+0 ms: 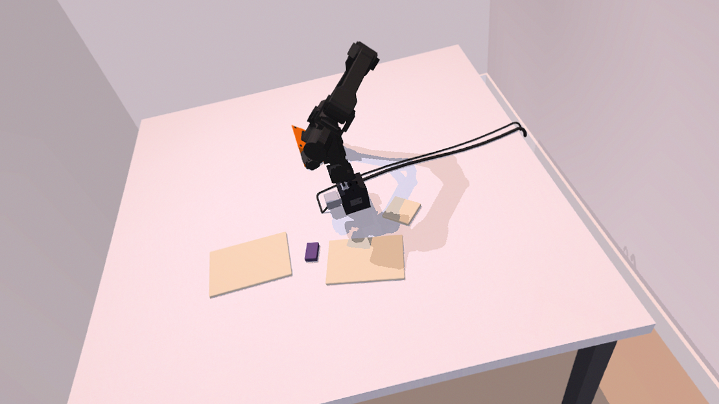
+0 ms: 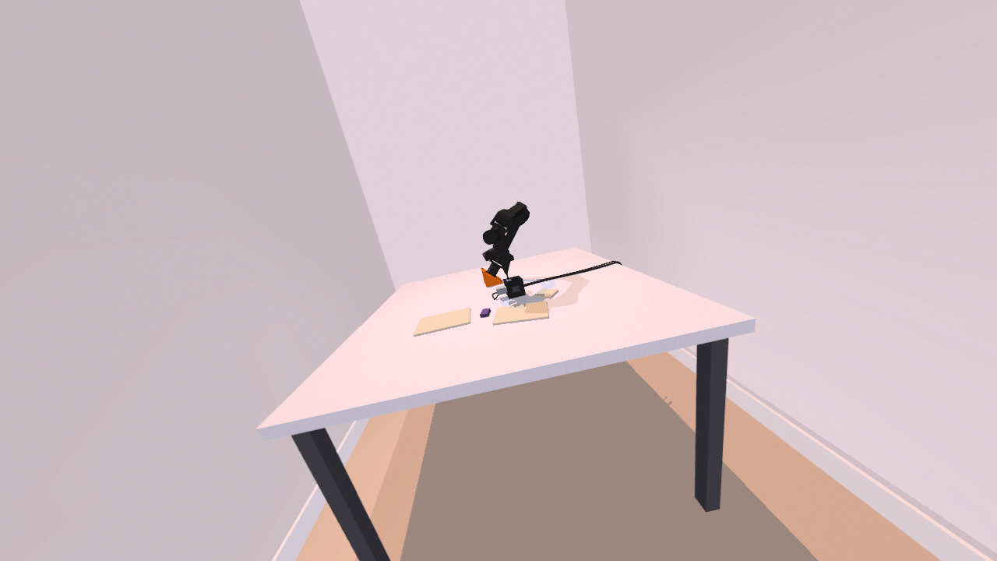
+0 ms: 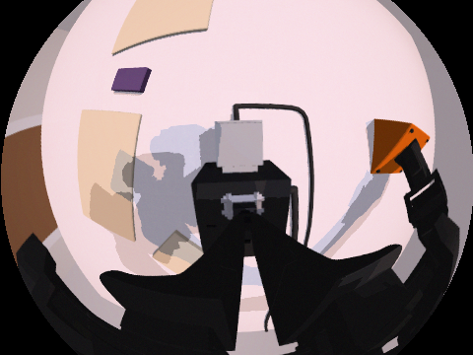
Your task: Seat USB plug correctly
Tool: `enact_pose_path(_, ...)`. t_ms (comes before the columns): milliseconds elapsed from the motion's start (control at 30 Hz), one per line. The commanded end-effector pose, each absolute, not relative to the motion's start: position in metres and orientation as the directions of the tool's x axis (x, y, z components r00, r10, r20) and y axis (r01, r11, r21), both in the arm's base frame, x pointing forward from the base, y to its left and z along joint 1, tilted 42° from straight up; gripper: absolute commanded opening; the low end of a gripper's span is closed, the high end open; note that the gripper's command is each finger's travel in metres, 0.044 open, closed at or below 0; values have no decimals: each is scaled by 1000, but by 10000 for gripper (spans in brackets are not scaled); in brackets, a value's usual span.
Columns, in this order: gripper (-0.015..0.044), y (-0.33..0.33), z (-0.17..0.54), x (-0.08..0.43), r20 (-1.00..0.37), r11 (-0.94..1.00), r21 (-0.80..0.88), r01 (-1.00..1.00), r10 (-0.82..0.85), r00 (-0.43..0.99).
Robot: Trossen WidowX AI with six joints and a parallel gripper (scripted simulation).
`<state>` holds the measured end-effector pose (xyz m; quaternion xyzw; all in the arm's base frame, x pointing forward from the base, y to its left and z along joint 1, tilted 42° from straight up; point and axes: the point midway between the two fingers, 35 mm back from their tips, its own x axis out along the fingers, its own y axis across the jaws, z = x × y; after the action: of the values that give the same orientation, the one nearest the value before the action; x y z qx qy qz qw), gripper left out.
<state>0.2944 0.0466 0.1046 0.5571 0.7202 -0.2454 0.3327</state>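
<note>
At centre frame of the wrist view, your hand (image 3: 247, 220) is clamped on the USB plug (image 3: 243, 201), which sits partway in the socket on top of the power cube (image 3: 242, 193).

Beyond the fingers, the plug's pale metal frame shows just at their tips, so you hold only a little of it; pull crookedly and I'd expect it to slip out or stay wedged. The cube is not visibly fixed down, so a jammed plug may lift or tip it with you. Its cable (image 1: 439, 151) loops close past the cube and trails to the upper right edge of the worktop (image 1: 190, 361); dragging it could shift the small tan tile (image 1: 401, 209) or, lower left, the purple block (image 1: 312, 251).
</note>
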Motion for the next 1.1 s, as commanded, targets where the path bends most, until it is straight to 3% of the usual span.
enact_pose_path(0, 0, 47, 105, 294, -753, 259, 17, 966, 639, -158)
enact_pose_path(1067, 0, 35, 118, 297, -753, 259, 17, 966, 639, -158)
